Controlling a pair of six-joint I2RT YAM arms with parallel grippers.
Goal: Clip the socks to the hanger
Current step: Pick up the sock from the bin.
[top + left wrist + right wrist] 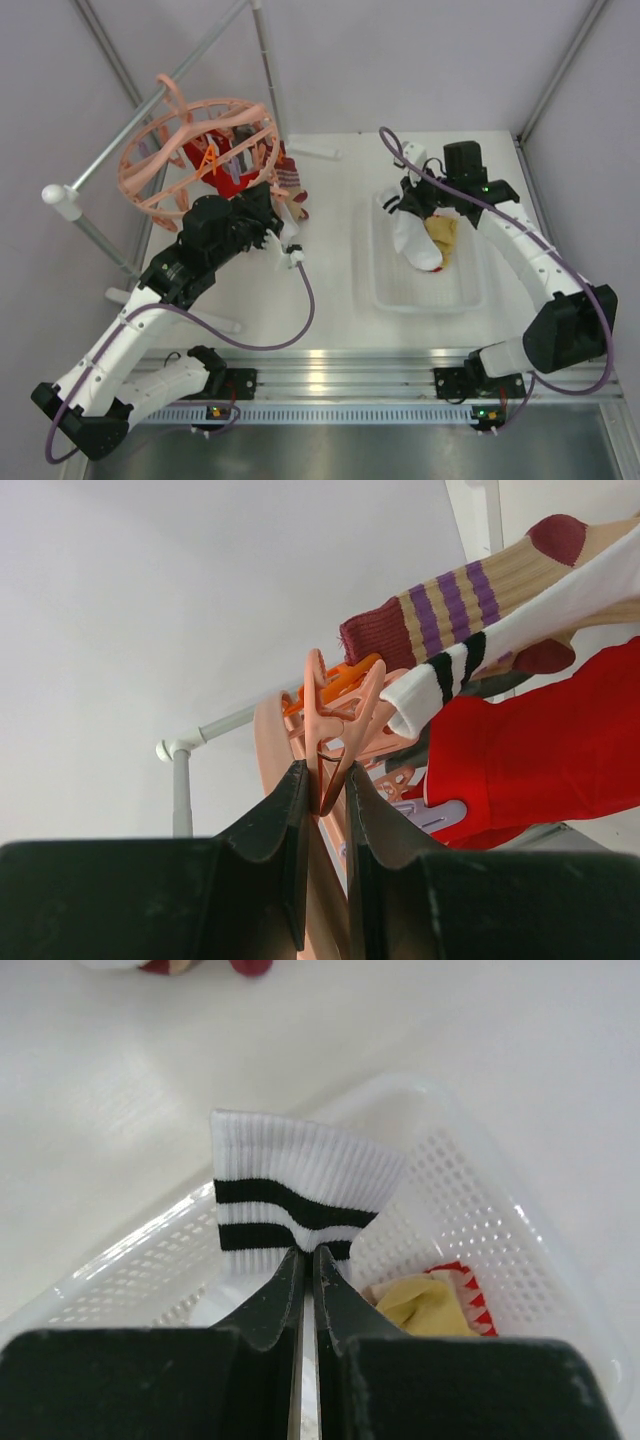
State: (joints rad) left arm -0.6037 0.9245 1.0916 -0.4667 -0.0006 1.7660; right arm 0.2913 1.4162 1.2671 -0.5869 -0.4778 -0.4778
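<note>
The peach-pink hanger (pixel 190 150) hangs from the grey rail at the back left. A red sock (pixel 540 750), a white black-striped sock (pixel 520 630) and a red-and-beige patterned sock (pixel 450 605) hang on it. My left gripper (pixel 326 780) is shut on a peach clip (pixel 335 715) of the hanger, squeezing its tail. My right gripper (pixel 307 1257) is shut on the cuff of a white sock with black stripes (pixel 295 1195), held over the white basket (pixel 385 290). A mustard yellow sock (pixel 425 1305) lies in the basket beside a red-patterned piece.
The grey metal rail (pixel 150 105) with its white end cap runs diagonally at the back left, and a second bar crosses behind the hanger. The white perforated basket also shows in the right wrist view (pixel 500 1210). Grey enclosure walls stand on both sides.
</note>
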